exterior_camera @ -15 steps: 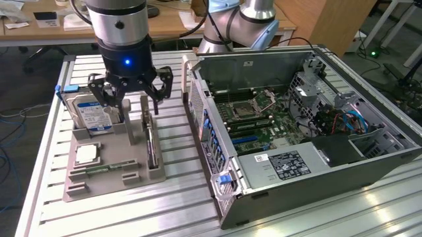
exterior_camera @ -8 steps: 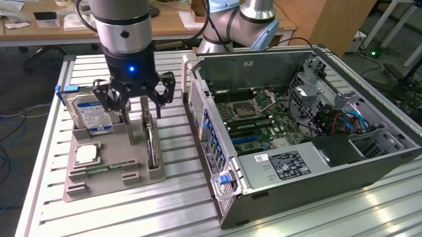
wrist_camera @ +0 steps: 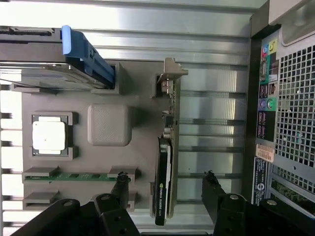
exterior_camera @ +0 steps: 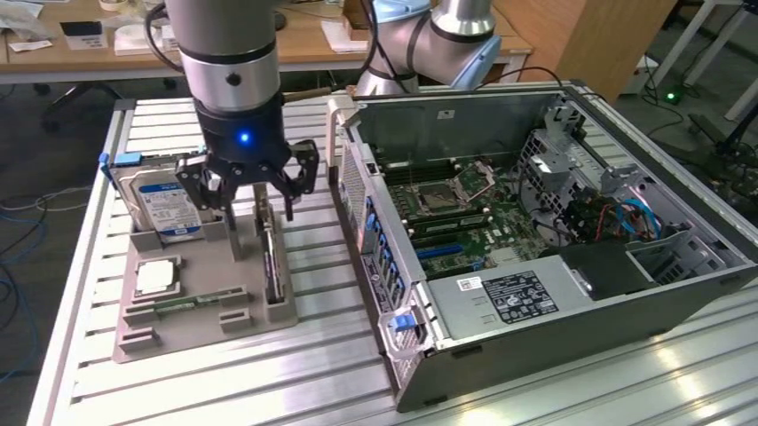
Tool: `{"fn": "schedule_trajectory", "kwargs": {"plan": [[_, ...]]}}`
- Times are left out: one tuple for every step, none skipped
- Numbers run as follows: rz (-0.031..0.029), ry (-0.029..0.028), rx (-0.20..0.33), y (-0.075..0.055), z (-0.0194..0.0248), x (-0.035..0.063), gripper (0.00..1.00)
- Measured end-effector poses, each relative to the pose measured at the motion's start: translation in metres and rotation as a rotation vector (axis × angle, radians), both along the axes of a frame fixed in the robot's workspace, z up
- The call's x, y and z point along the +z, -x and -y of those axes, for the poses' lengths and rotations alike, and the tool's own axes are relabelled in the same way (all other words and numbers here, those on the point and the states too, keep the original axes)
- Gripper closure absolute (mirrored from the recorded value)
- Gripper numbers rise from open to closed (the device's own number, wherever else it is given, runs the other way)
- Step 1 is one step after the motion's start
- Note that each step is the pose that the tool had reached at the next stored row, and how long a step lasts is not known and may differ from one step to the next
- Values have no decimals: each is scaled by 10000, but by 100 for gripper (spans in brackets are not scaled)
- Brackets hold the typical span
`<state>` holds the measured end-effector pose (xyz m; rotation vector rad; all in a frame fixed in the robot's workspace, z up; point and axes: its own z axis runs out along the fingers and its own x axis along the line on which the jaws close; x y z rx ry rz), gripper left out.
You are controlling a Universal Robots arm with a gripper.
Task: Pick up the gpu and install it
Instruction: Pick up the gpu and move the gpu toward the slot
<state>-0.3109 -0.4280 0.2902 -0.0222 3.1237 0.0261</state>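
place: robotics lab | cues: slotted aluminium bench [exterior_camera: 663,390], open PC case [exterior_camera: 533,342], cluttered desks [exterior_camera: 308,44] behind

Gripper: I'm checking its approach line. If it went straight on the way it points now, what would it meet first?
Probably the top edge of the graphics card, standing on edge in the gray tray, in line between the open fingers; depth is hard to judge.

Matt plastic tray [exterior_camera: 199,268], glossy black gpu [wrist_camera: 162,191], shiny ribbed metal table [exterior_camera: 237,390].
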Motion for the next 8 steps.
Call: {"fn": "schedule_trajectory", "kwargs": {"plan": [[1, -1, 2, -1, 0, -18, 29], [1, -1, 3, -1, 1, -37, 29], [0, 0, 3, -1, 1, -54, 29], [0, 0, 2, -1, 1, -72, 29], [1, 0, -4, -1, 1, -90, 29], [1, 0, -28, -1, 1, -108, 29], [1, 0, -61, -1, 1, -127, 29], [1, 0, -108, -1, 1, -145, 29]]}}
